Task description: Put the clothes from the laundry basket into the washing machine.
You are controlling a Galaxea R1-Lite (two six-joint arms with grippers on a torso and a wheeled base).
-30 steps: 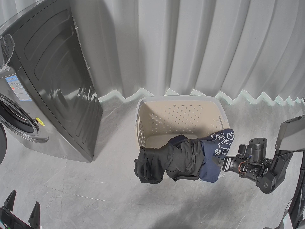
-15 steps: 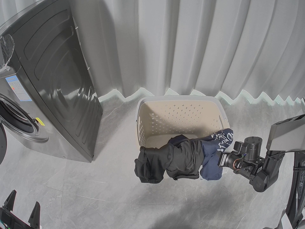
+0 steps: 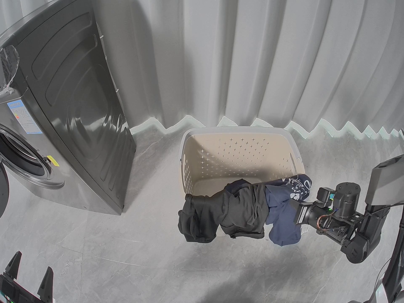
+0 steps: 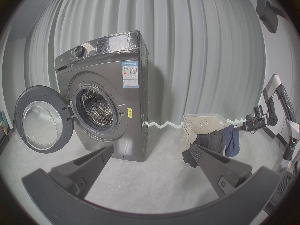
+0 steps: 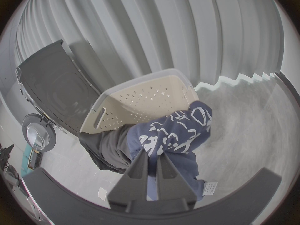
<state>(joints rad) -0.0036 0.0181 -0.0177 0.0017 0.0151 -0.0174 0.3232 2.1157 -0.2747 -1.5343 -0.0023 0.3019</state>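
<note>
Navy garment pinched tight in right jaws; left jaws spread wide.

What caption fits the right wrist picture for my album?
Right gripper pinches the navy garment draped over the laundry basket rim.

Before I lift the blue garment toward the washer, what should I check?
1. Right gripper shut on blue garment: ok.
2. Blue garment free of black garment: cannot tell; they overlap on the basket rim.
3. Washer door open: ok.
4. Left gripper open, holding nothing: ok.
5. Grip deep enough to hold through the lift: cannot tell.
</note>
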